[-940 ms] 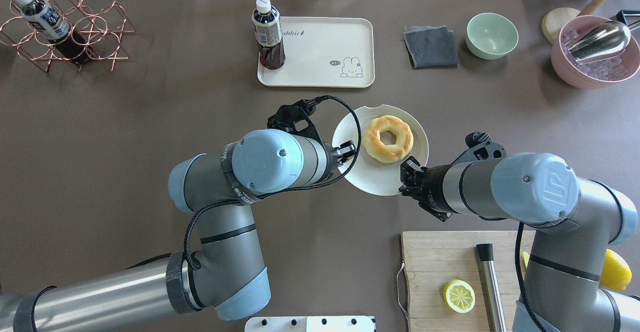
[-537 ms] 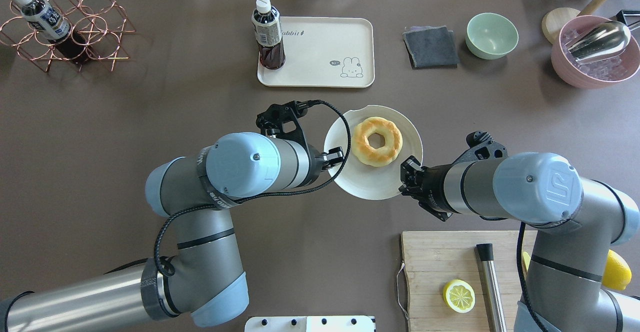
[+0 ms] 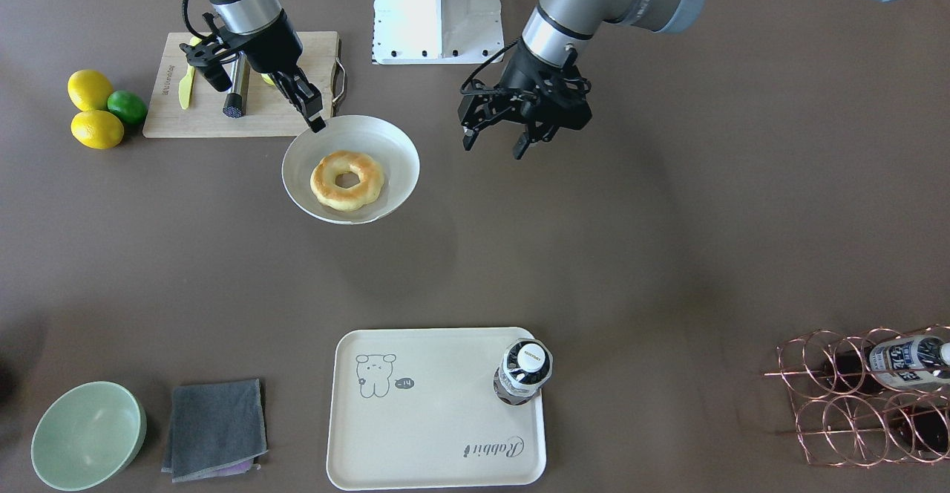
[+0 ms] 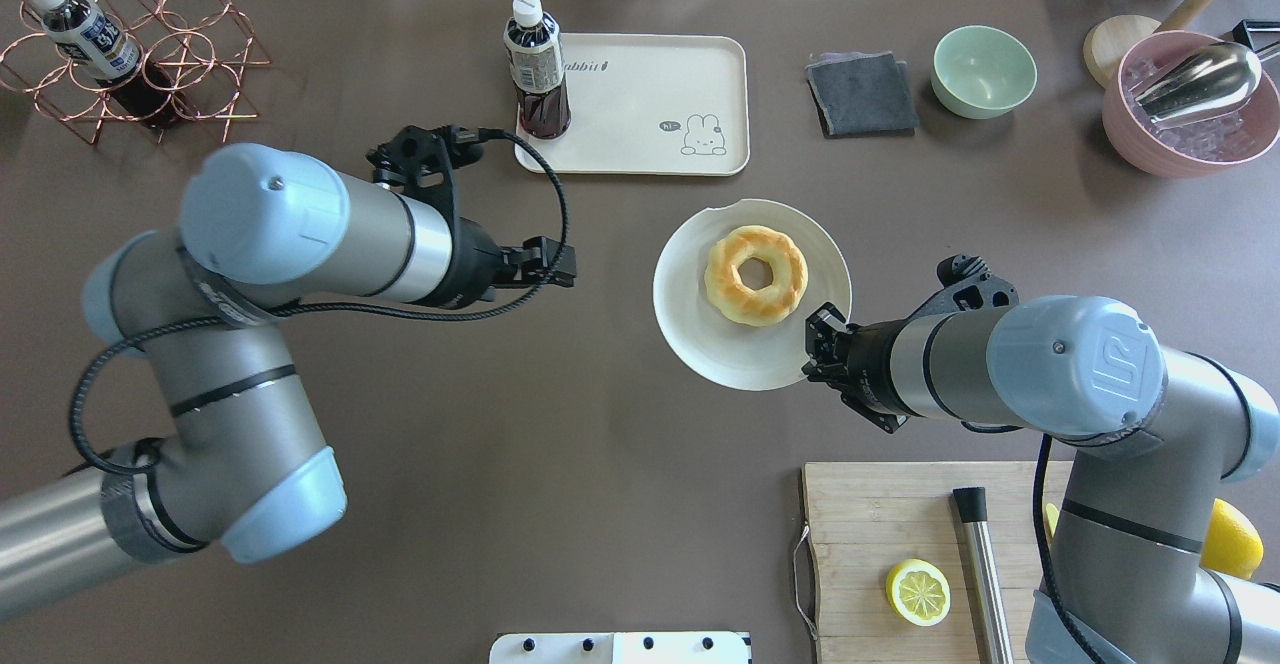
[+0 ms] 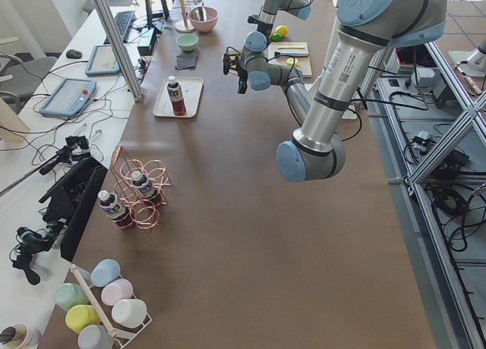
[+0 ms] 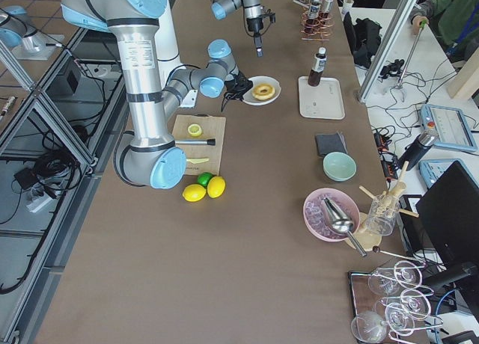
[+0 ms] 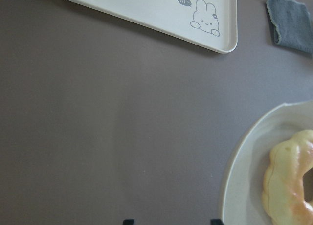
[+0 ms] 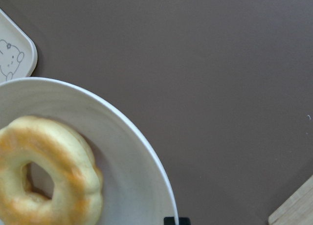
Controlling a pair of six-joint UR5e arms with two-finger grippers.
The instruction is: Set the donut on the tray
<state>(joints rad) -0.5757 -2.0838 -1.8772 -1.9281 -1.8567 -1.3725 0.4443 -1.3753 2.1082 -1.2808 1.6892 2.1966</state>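
Observation:
The golden donut [image 4: 755, 274] lies on a round white plate [image 4: 720, 354] held up above the middle of the table. My right gripper [image 4: 822, 339] is shut on the plate's near right rim, and its wrist view shows the donut [image 8: 49, 171] and plate [image 8: 127, 161] close up. My left gripper [image 4: 560, 264] is open and empty, well left of the plate above bare table; it also shows in the front view [image 3: 493, 144]. The cream rabbit tray [image 4: 650, 104] lies beyond the plate, with a dark drink bottle [image 4: 535, 64] standing on its left end.
A wooden cutting board [image 4: 880, 544] with a lemon half [image 4: 918, 592] and a steel bar [image 4: 980, 564] lies front right. A grey cloth [image 4: 862, 92], a green bowl [image 4: 984, 70] and a pink bowl [image 4: 1190, 104] stand at back right. A copper wire rack [image 4: 130, 54] stands at back left.
My left gripper has left the plate's left rim and drawn back to the left. The plate and donut shifted slightly. My right gripper stays at the plate's right rim.

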